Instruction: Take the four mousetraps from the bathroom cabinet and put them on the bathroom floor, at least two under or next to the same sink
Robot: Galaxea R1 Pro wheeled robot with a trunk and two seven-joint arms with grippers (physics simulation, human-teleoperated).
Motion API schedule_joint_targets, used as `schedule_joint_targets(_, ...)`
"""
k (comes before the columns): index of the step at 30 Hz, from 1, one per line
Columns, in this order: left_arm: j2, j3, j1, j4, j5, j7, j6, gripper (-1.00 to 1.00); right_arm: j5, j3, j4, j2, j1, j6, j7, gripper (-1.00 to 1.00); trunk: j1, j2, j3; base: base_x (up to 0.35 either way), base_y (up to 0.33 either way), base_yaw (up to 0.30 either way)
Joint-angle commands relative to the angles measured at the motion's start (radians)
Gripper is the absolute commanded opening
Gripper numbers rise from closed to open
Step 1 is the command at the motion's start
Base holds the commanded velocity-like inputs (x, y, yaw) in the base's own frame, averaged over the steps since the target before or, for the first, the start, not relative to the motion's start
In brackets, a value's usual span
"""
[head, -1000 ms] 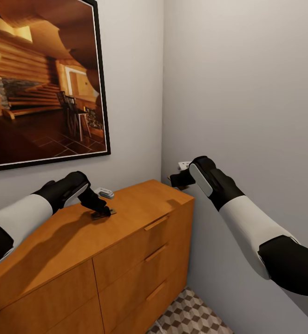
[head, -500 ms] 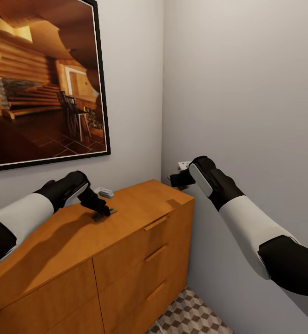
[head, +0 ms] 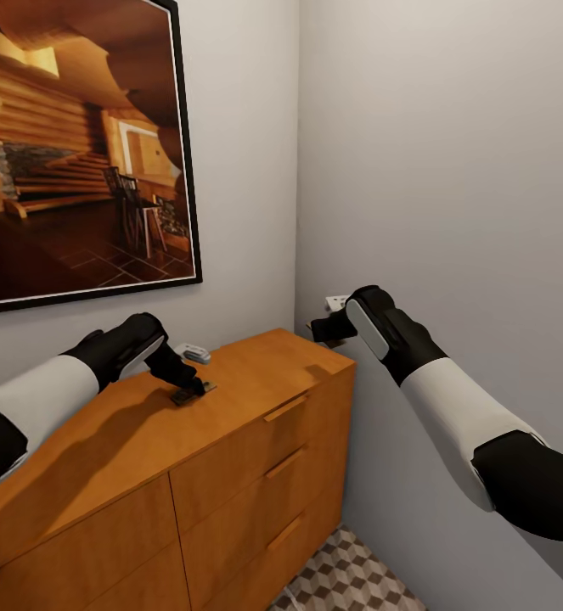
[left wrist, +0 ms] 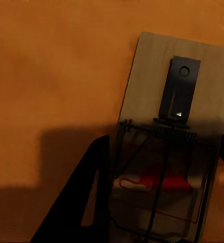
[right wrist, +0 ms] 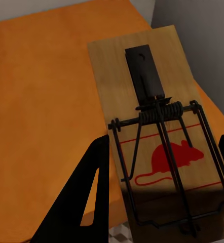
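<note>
the left gripper (head: 188, 386) pinches a mousetrap (left wrist: 170, 152) between its fingers, seemingly just on or barely above the cabinet (head: 128, 441) top. over the right end of the cabinet top, the right gripper (head: 322, 329) is clamped on a second mousetrap (right wrist: 162, 147).

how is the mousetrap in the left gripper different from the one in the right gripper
The left gripper's mousetrap is down at the cabinet top, in shadow. The right gripper's mousetrap is held in the air over the right end of the cabinet top, brightly lit, its red mouse print clear. Both are tan wooden plates with dark spring wire, each between a gripper's fingers.
</note>
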Motion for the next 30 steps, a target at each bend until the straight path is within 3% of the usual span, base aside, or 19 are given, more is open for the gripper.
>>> schedule_joint_targets(1,0.01,-0.003,0.012,-0.053,0.018,-0.012,0.011,-1.0,-0.007,0.002,0.0,-0.001,-0.001,0.003,-0.005,-1.0,0.0,0.0,-0.002,0.0,0.0,0.0)
schedule_joint_targets(7,0.038,0.0,0.012,-0.174,0.022,-0.016,0.011,-1.0,-0.006,0.002,0.0,0.0,-0.001,0.003,-0.005,-1.0,0.0,0.0,-0.002,0.0,0.0,0.0)
schedule_joint_targets(23,0.089,0.006,0.012,-0.204,0.026,-0.017,0.011,-1.0,-0.007,0.002,0.0,0.002,-0.001,0.003,-0.005,-1.0,0.0,0.0,-0.002,0.0,0.0,0.0)
schedule_joint_targets(27,0.112,0.04,0.012,-0.204,0.025,-0.019,0.011,-1.0,-0.007,0.002,0.0,0.003,-0.001,0.003,-0.005,-1.0,0.0,0.0,-0.002,0.0,0.0,0.0)
schedule_joint_targets(29,0.13,0.09,0.012,-0.204,0.025,-0.019,0.011,-1.0,-0.007,0.002,0.0,0.003,-0.001,0.003,-0.005,-1.0,0.0,0.0,-0.002,0.0,0.0,0.0)
schedule_joint_targets(30,0.146,0.143,0.012,-0.205,0.025,-0.02,0.011,-1.0,-0.007,0.002,-0.001,0.004,-0.001,0.003,-0.005,-1.0,0.0,0.0,-0.002,0.0,0.0,0.0)
